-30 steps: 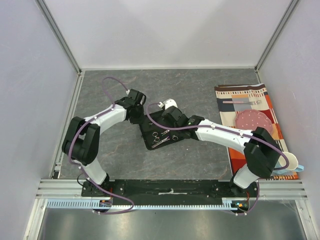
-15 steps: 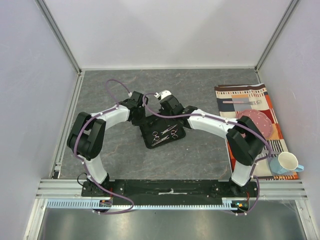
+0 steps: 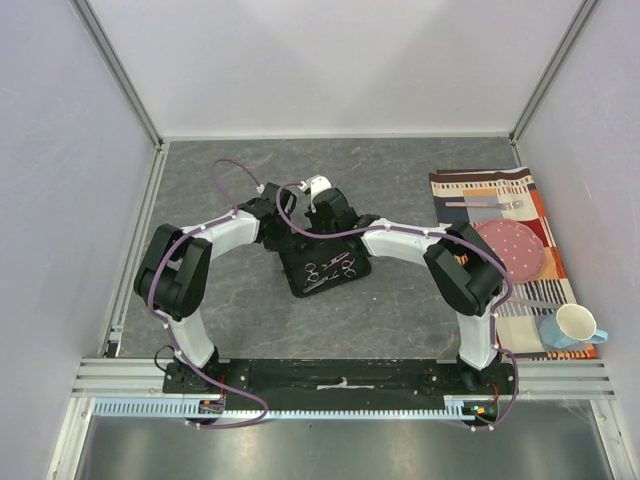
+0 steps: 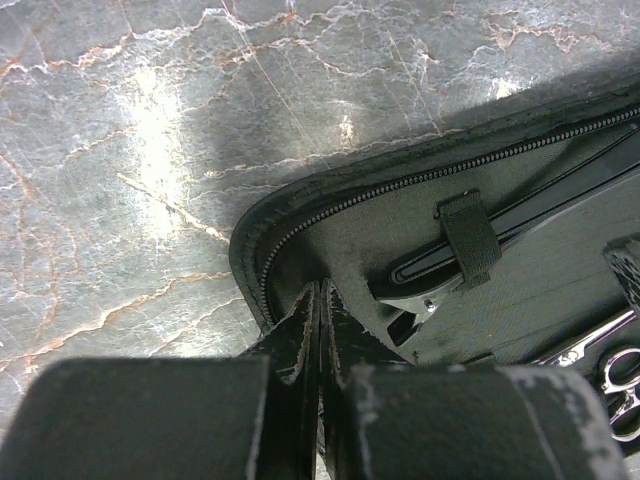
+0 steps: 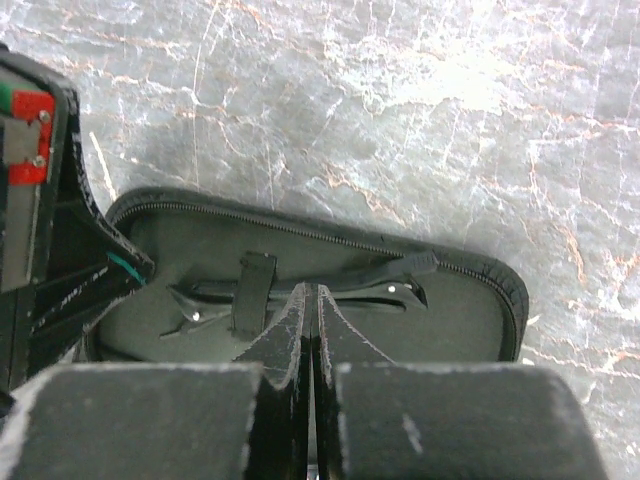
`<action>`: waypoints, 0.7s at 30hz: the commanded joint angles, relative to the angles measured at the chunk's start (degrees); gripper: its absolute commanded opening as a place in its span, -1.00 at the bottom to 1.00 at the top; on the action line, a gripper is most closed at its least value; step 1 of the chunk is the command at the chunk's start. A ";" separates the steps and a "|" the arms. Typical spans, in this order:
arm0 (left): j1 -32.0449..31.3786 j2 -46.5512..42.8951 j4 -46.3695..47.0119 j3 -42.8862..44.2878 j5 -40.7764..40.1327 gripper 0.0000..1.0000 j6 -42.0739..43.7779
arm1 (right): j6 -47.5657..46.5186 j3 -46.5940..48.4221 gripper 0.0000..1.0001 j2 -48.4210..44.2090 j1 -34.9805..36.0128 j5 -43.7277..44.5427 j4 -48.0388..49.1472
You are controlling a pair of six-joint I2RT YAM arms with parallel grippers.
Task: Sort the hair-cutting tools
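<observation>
An open black zip case (image 3: 300,283) lies mid-table. Silver scissors (image 3: 330,268) with ring handles lie in its near half; their rings show in the left wrist view (image 4: 618,368). In its far half, thin black clips (image 5: 205,300) sit under elastic straps (image 5: 252,290); one clip also shows in the left wrist view (image 4: 520,225). My left gripper (image 3: 284,233) is shut, its tips (image 4: 320,292) on the lining just inside the case's zip corner (image 4: 262,262). My right gripper (image 3: 326,226) is shut, its tips (image 5: 311,292) just above the clips at the middle of that half.
A striped placemat (image 3: 505,185) at the right holds a pink plate (image 3: 512,248), a fork and knife (image 3: 485,204) and a light blue mug (image 3: 572,322). Both wrists crowd together over the case's far edge. Grey walls close off three sides.
My right gripper has moved left and farther back along the case, its elbow folding in and uncovering the mug. My left gripper has barely moved. Both stayed shut.
</observation>
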 commanded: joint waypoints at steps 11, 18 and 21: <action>-0.85 2.03 2.77 -2.05 1.03 -0.95 -1.62 | -1.55 1.61 -1.00 5.35 -1.81 3.65 4.83; -0.85 1.68 3.04 -1.88 1.03 -0.95 -1.88 | -1.99 0.21 -1.00 5.88 -1.90 -2.50 -0.18; -0.85 1.50 3.04 -1.97 0.94 -0.95 -1.97 | -1.99 -0.67 -1.00 4.74 -1.90 -3.73 -2.99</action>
